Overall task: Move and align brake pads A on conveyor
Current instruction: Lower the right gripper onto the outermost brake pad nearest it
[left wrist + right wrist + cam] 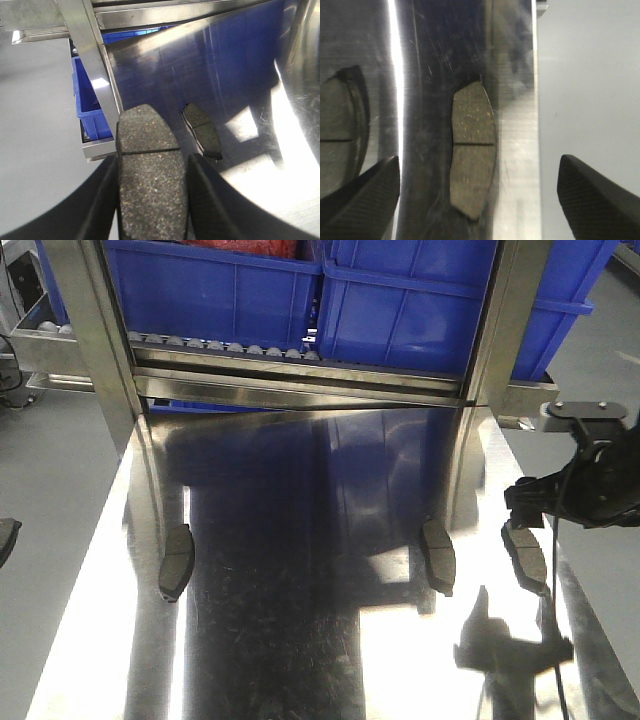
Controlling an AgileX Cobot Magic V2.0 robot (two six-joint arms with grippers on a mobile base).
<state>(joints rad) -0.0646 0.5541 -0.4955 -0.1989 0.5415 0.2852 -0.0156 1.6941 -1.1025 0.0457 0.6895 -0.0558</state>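
Brake pad (150, 190) sits clamped lengthwise between the two black fingers (102, 200) of the left gripper (152, 160), groove across its middle facing the camera. The jaws are closed down to the pad's width and touch both of its long edges. This held pad hangs at the left edge of the steel table (260, 165), partly over grey floor. Just beyond it a second pad, the left pad (202, 131), lies flat on the table, apart from the gripper. On the other side, the right gripper (479, 165) is spread wide and holds nothing. It hovers over the right-edge pad (473, 145), which lies flat on the steel between the two fingertips (360, 200) and touches neither. That pad is close to the table's right rim, long axis running away from the camera. The middle pad (340, 140) shows cut off at the left of the right wrist view, near the right-edge pad but apart from it. Pad count is four: one gripped, three on the table. The front view shows those three in a rough row across the table, one left and two right. Farther back, two blue crates (215, 290) sit side by side on a roller rack (200, 343) behind the table, and a lower blue bin (87, 100) sits under the rack.
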